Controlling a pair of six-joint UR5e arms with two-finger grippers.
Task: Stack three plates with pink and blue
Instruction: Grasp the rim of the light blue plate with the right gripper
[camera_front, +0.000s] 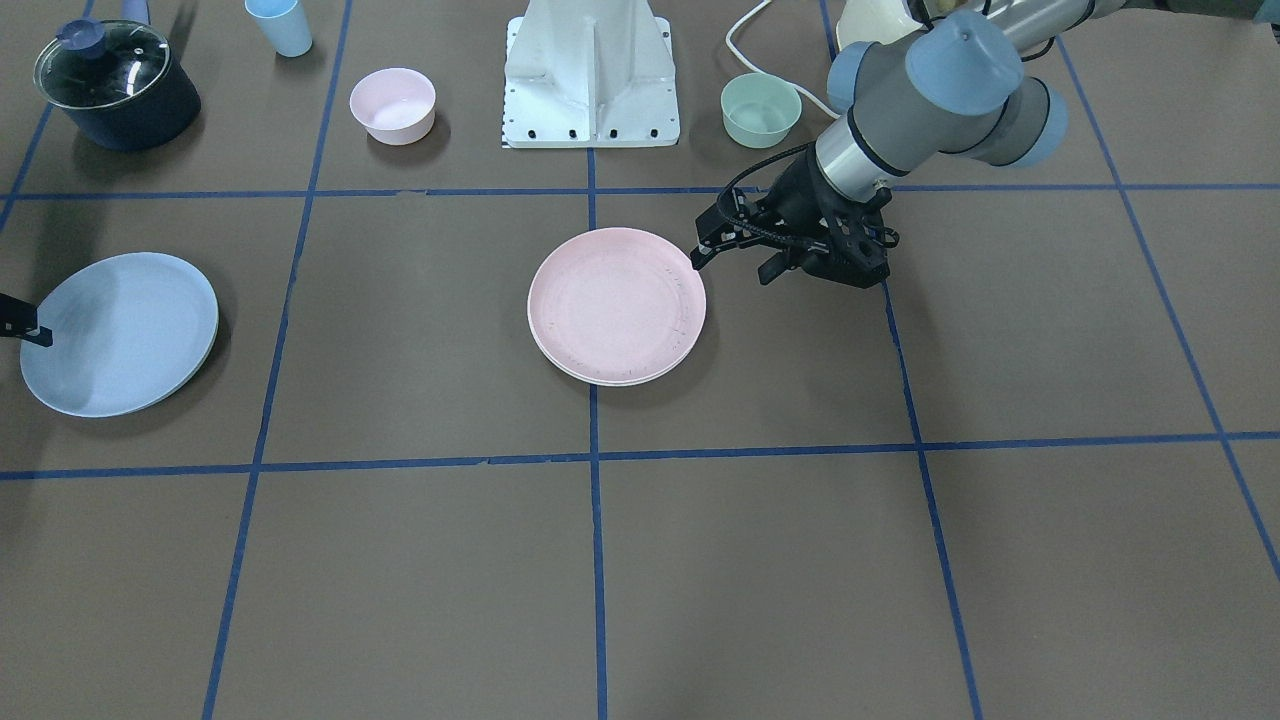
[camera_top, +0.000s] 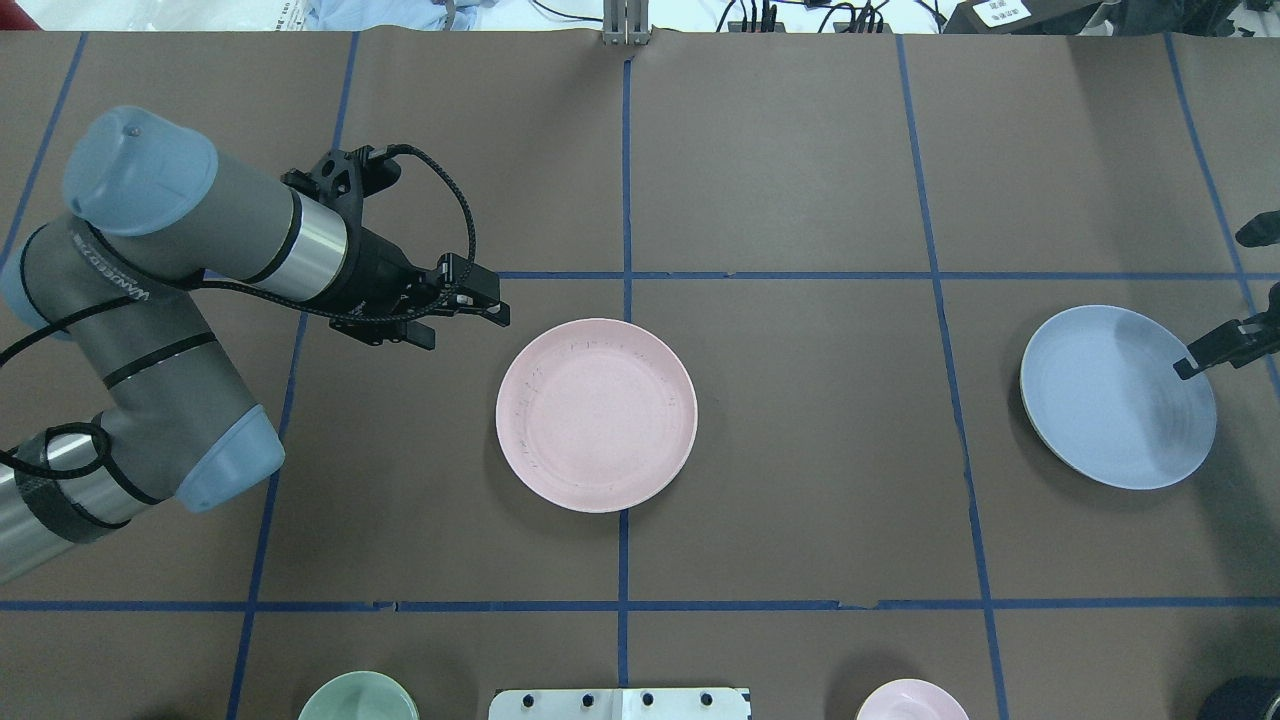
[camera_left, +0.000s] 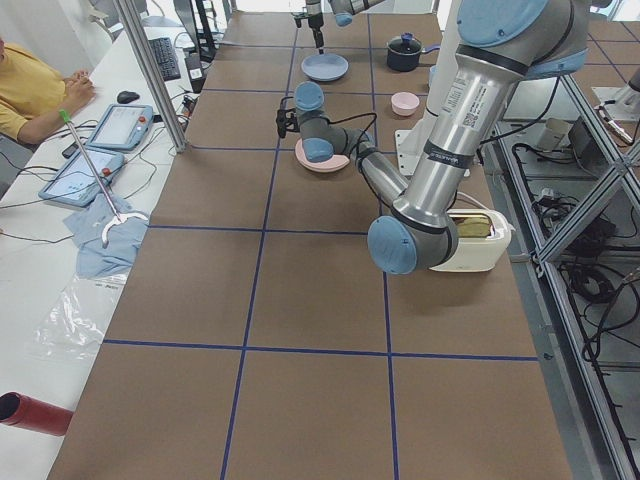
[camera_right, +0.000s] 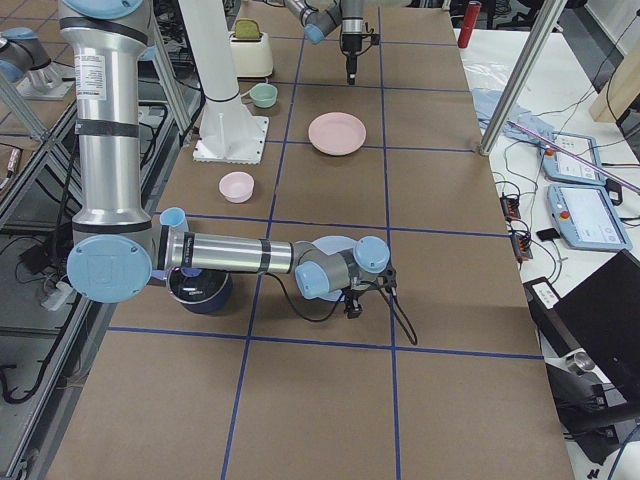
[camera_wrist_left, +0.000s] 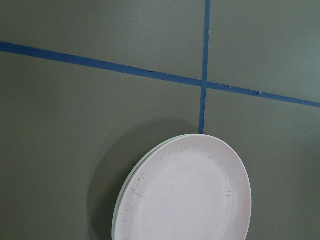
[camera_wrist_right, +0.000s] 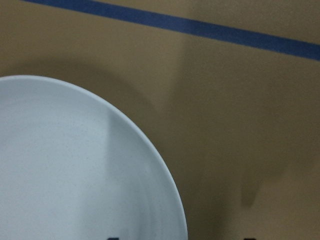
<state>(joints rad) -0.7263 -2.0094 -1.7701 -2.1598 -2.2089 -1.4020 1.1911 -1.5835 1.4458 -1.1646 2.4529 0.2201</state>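
Observation:
The pink plate lies at the table's middle on top of the cream-white plate, of which only a thin rim shows. My left gripper hovers just beside the pink plate's edge, open and empty. The blue plate lies alone on my right side. My right gripper is over its outer rim. Its fingertips barely show, set wide apart on either side of the blue plate's rim, so it looks open.
A small pink bowl, a green bowl, a light blue cup and a lidded dark pot stand near the robot's base. A toaster sits behind the left arm.

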